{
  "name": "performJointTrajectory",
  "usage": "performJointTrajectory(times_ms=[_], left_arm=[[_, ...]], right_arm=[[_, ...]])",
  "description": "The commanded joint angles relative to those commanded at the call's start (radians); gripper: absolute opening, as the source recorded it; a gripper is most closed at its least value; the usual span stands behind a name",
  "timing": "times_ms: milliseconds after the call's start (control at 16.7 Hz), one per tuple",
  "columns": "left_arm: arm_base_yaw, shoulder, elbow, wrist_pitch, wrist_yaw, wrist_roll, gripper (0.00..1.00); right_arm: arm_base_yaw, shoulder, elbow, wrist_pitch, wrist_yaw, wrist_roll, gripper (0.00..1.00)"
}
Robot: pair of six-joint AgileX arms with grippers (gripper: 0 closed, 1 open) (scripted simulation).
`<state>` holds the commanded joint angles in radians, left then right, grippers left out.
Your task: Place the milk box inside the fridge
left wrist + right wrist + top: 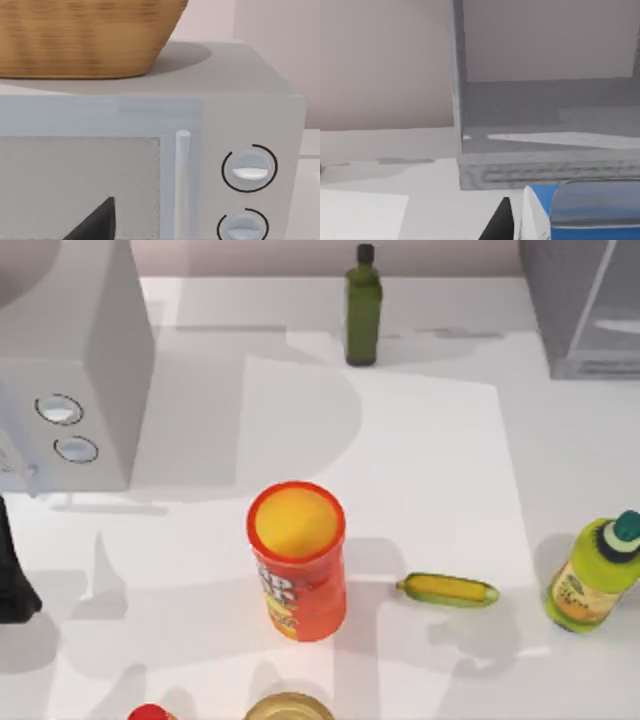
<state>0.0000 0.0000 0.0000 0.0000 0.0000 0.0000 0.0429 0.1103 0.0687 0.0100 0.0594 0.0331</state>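
Since our right pincer (540,220) looks clamped on the small blue-topped milk carton (580,210) just before the grey open fridge (545,165), we'd squeeze gently (light, crushable card); the left pincer's state we can't tell.

The top view looks down on the desk (420,440) at a slant from above, taking in the white appliance (70,370) at upper left of the frame and the fridge (585,310) at upper right. The left wrist view faces the white appliance (210,100) front-on at close range, from above its two dials (249,167), and shares that appliance with the top view. The right wrist view sits low and close before the fridge (540,165), looking into its open interior, and shares the fridge and adjoining desk (385,170) with the top view.
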Motion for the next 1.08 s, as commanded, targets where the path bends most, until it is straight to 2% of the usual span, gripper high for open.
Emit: performJointTrajectory(times_ms=[240,660,840,1080], left_arm=[[0.000,0.000,0.000,0.000,0.000,0.000,1.00],[0.000,0.000,0.000,0.000,0.000,0.000,1.00],[0.000,0.000,0.000,0.000,0.000,0.000,1.00],[0.000,0.000,0.000,0.000,0.000,0.000,1.00]], right_arm=[[-0.042,-0.109,-0.068,-0.010,-0.059,-0.033,0.00],[-0.039,-0.096,-0.062,-0.003,-0.063,-0.028,0.00],[-0.037,-0.002,-0.029,0.042,-0.094,-0.014,0.00],[-0.064,0.265,0.082,0.184,-0.144,0.009,0.00]])
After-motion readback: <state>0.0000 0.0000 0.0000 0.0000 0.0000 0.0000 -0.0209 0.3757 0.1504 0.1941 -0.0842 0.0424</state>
